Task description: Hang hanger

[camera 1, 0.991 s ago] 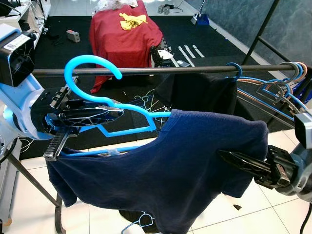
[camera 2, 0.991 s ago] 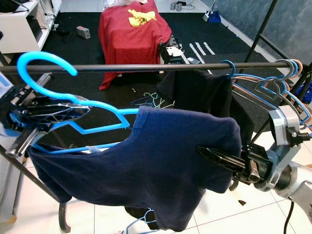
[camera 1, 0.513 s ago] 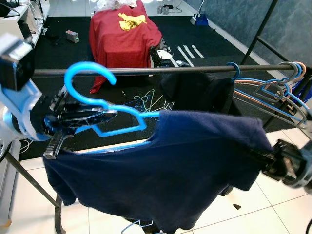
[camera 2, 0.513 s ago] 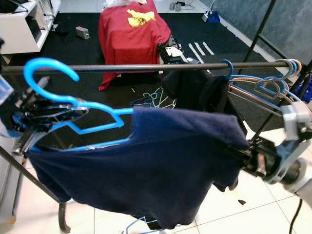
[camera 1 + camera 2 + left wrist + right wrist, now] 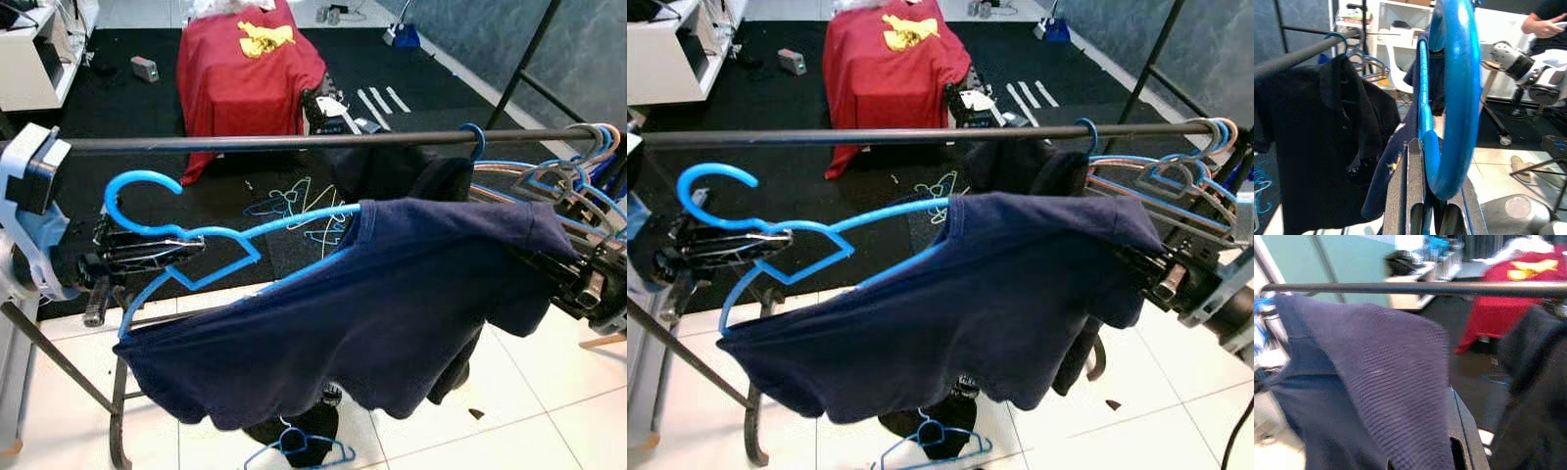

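Hook of the blue hanger [image 5: 137, 186] sits just below the rail [image 5: 294, 142] at frame left, left gripper [image 5: 147, 257] clamped on its neck, right gripper [image 5: 573, 279] buried in the navy shirt [image 5: 392, 304], state unclear; I'd lift.

Place: robot test room or lab
Signs: long black metal clothes rail [image 5: 294, 142], red cloth-draped stand [image 5: 245, 69], white shelving unit [image 5: 34, 59], black carpet [image 5: 127, 98] strewn with loose hangers
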Controlling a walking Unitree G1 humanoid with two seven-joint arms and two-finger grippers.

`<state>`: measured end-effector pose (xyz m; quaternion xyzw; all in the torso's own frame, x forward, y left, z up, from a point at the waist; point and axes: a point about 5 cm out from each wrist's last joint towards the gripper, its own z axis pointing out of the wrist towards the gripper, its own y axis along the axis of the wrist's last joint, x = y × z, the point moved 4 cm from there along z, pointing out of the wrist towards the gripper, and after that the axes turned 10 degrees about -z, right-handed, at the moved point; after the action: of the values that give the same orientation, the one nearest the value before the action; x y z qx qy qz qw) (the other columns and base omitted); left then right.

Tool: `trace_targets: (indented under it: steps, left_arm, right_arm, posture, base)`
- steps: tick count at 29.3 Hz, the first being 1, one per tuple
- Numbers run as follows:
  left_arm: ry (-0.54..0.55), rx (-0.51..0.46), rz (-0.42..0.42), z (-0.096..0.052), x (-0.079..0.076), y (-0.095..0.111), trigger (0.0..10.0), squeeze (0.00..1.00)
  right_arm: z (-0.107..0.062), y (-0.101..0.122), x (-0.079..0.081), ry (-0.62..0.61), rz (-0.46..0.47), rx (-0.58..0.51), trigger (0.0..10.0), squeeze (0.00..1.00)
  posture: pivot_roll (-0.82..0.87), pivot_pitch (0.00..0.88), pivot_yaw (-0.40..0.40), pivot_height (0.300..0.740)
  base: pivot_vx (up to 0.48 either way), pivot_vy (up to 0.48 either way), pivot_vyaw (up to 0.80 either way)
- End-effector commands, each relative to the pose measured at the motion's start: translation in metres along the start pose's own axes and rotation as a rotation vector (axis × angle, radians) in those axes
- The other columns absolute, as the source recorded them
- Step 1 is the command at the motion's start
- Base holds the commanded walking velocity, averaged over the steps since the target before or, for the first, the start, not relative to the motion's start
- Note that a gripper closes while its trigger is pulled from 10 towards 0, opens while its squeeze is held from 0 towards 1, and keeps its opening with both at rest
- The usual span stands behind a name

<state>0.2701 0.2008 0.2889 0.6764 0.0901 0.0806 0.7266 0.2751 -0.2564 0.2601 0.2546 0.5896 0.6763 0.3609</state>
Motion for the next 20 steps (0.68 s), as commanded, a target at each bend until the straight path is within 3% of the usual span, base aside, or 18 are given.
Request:
trace_targets:
  steps: [1,5,10,13,15,20]
  left_arm:
    - [0.068,0.01,0.038,-0.013,0.006,0.007,10.0,0.0]
    - [0.146,-0.014,0.057,-0.017,0.017,0.006,10.0,0.0]
    - [0.189,0.005,0.068,-0.017,0.024,-0.001,10.0,0.0]
    - [0.213,-0.012,0.073,-0.017,0.028,0.001,10.0,0.0]
    - [0.271,-0.106,0.085,-0.01,0.038,0.011,10.0,0.0]
    - [0.29,-0.119,0.101,-0.005,0.043,0.01,10.0,0.0]
  right_arm:
    - [-0.011,0.0,-0.028,-0.173,-0.03,0.013,0.0,0.0]
    - [-0.015,-0.007,-0.049,-0.297,-0.034,0.042,0.0,0.0]
    - [-0.017,-0.012,-0.062,-0.399,-0.017,0.043,0.0,0.0]
    - [-0.016,-0.015,-0.063,-0.406,-0.011,0.051,0.0,0.0]
    - [-0.008,-0.036,-0.048,-0.34,-0.024,0.142,0.0,0.0]
    - [-0.001,-0.047,-0.044,-0.338,-0.013,0.167,0.0,0.0]
  posture:
    - [0.05,0.166,-0.071,0.74]
    - [0.05,0.165,-0.07,0.74]
    - [0.05,0.163,-0.07,0.74]
    - [0.05,0.163,-0.07,0.74]
    - [0.05,0.16,-0.07,0.74]
    - [0.05,0.158,-0.07,0.74]
  base:
    - [0.0,0.0,0.0]
    - [0.0,0.0,0.0]
    - [0.0,0.0,0.0]
    - [0.0,0.0,0.0]
    - [0.0,0.0,0.0]
    - [0.0,0.0,0.0]
